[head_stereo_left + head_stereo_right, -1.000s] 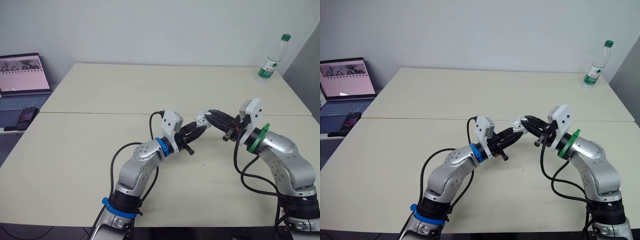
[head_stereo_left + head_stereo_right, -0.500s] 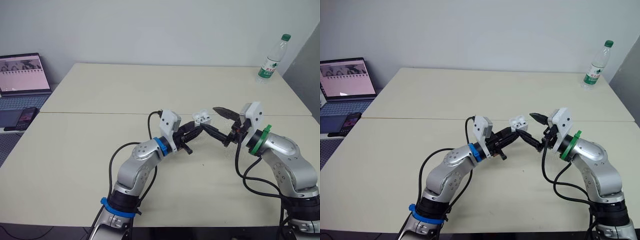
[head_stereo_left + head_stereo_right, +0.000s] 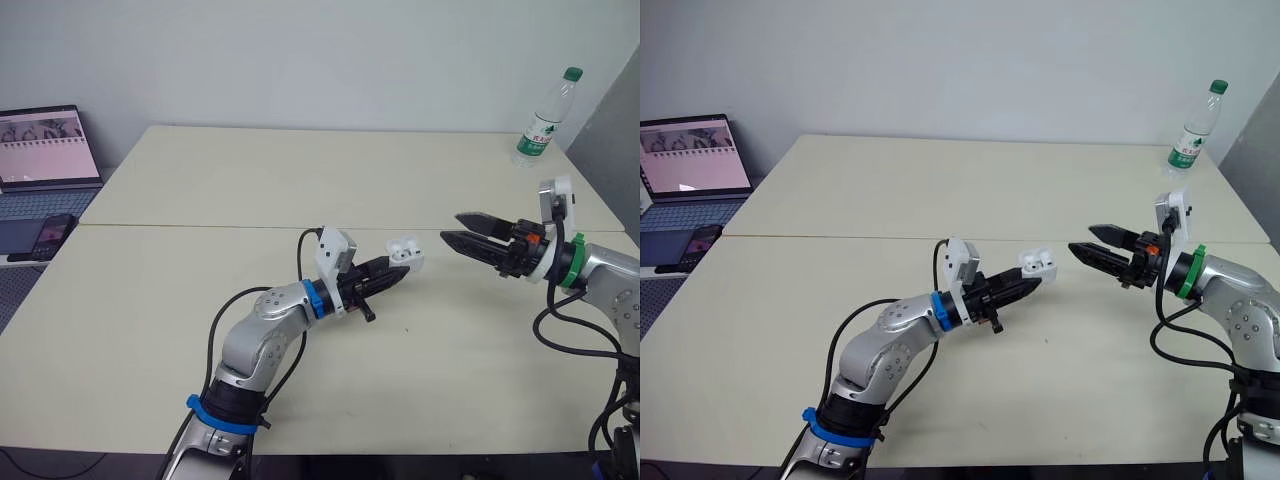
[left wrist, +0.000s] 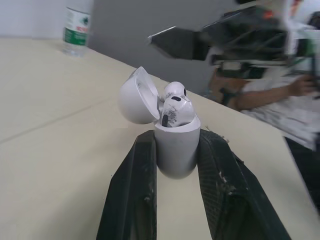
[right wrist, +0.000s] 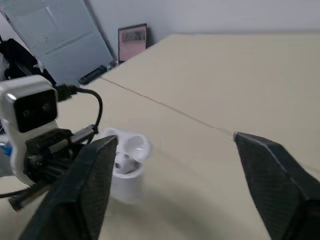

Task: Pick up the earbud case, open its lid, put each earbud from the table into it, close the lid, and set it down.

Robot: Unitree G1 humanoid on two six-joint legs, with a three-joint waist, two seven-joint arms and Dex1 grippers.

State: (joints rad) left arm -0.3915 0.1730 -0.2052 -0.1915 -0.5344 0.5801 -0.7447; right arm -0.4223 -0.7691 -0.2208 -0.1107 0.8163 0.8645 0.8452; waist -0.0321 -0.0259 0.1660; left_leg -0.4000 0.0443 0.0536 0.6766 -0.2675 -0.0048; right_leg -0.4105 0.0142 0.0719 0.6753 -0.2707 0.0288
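Note:
My left gripper is shut on the white earbud case and holds it above the table near the middle. In the left wrist view the case sits between the two black fingers with its lid swung back and two earbuds sticking out of the body. My right gripper hangs open to the right of the case, apart from it, with nothing between its fingers. The right wrist view shows the open case beyond those spread fingers.
A plastic water bottle stands at the far right corner of the table. A laptop and a phone lie on a side table to the left. A person's hand is visible past the table edge in the left wrist view.
My right gripper has drawn back to the right, away from the case, and stands open. The left gripper has lowered a little with the case still in it.

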